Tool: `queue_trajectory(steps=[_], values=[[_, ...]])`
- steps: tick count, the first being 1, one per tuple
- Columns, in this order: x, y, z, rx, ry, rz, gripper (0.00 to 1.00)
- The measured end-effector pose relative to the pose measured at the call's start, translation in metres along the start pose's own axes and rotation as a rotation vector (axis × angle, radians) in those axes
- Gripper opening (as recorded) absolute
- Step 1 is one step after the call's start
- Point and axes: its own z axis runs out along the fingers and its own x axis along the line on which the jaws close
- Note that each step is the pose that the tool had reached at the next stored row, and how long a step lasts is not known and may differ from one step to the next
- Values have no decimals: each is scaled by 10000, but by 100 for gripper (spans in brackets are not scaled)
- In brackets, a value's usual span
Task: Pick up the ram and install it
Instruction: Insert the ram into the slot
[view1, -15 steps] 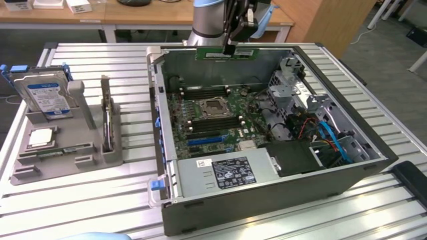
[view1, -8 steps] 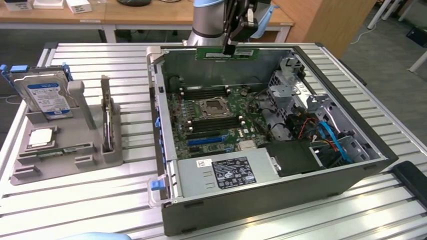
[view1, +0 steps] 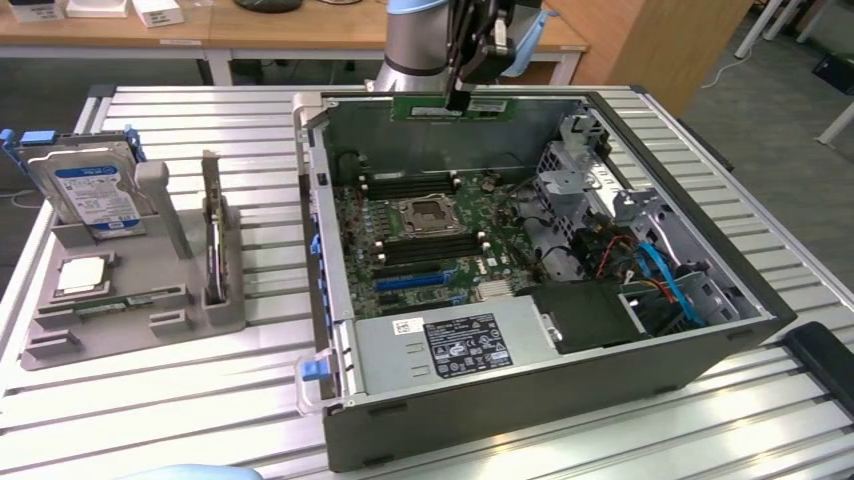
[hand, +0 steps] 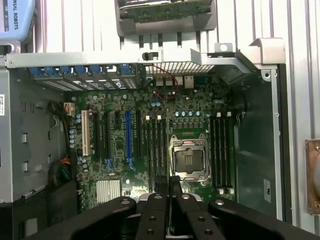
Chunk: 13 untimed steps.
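Note:
My gripper is shut on the ram, a narrow green stick with a pale label. It hangs level above the motherboard in the open computer case. In the wrist view the ram shows edge-on as a thin dark strip between my black fingers. Straight below lies the motherboard. The long dark memory slots lie on one side of the silver processor socket, and more slots lie on the other side.
At the exterior view's left a grey holder tray carries a blue-labelled hard drive, a square silver chip and an upright card. Inside the case sit a power supply, drive cages and blue cables.

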Motion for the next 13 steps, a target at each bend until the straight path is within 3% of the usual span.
queue_trajectory(steps=[13], values=[[3,-20,229,1,-3,-1,13]])
